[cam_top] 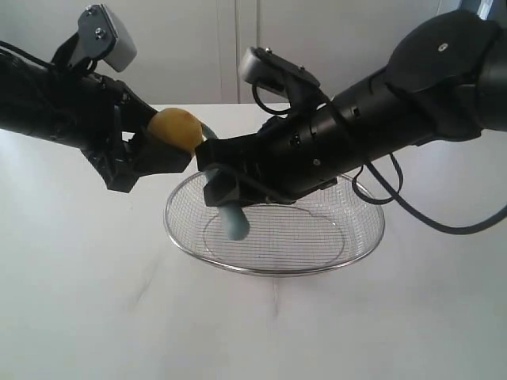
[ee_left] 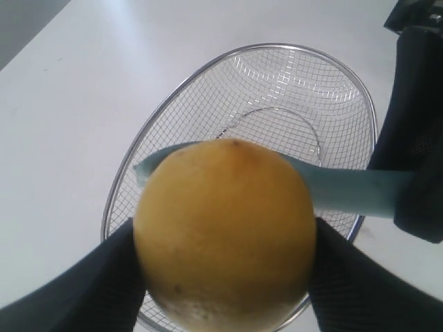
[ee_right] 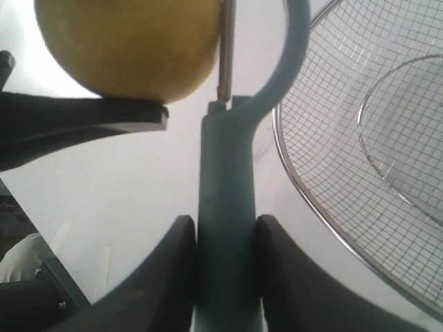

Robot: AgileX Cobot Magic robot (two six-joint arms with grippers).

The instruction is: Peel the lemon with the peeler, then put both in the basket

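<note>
**Lemon and peeler meet above the basket**

The lemon point(cam_top: 176, 129) is bright yellow and smooth, with its skin whole wherever it shows. It is clamped in mid-air in the left gripper point(cam_top: 162, 150). The pale teal peeler point(cam_top: 234, 222) is pinched by its handle in the right gripper point(cam_top: 218, 178), its metal blade lying against the lemon's side. The silver wire-mesh basket point(cam_top: 273, 269) sits below, with the peeler's handle over its left part.
</note>
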